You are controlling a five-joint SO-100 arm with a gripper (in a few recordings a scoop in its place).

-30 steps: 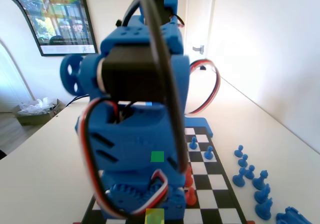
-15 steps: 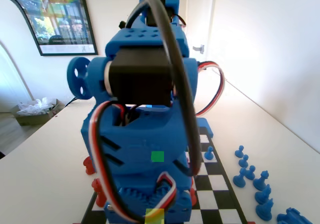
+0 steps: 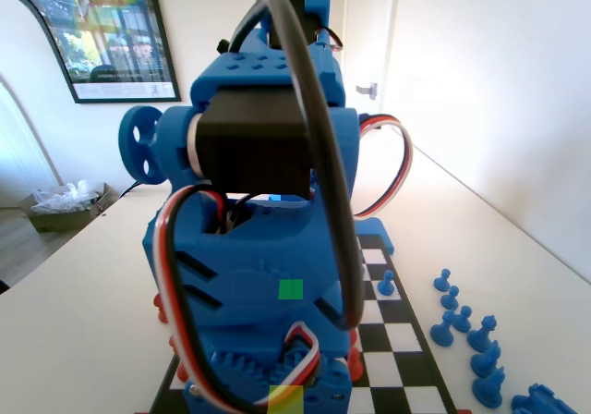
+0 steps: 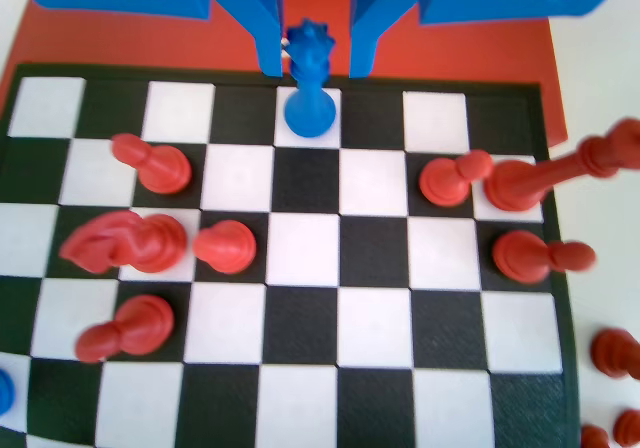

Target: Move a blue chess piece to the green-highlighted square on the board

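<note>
on the board (image 4: 372,258) — blue chess piece (image 4: 309,88) between gripper (image 4: 311,66) jaws.

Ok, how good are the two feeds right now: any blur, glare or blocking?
Fixed view: the arm looms close and soft, hiding most of the board; the wall at right is washed out by bright light. Wrist view: the blue piece between the gripper jaws is fairly sharp; red pieces at right smear and lean outward.

White table (image 3: 83,275) carries the board (image 3: 406,340); blue pieces (image 3: 462,326) stand off-board at 4 o'clock in the fixed view.
</note>
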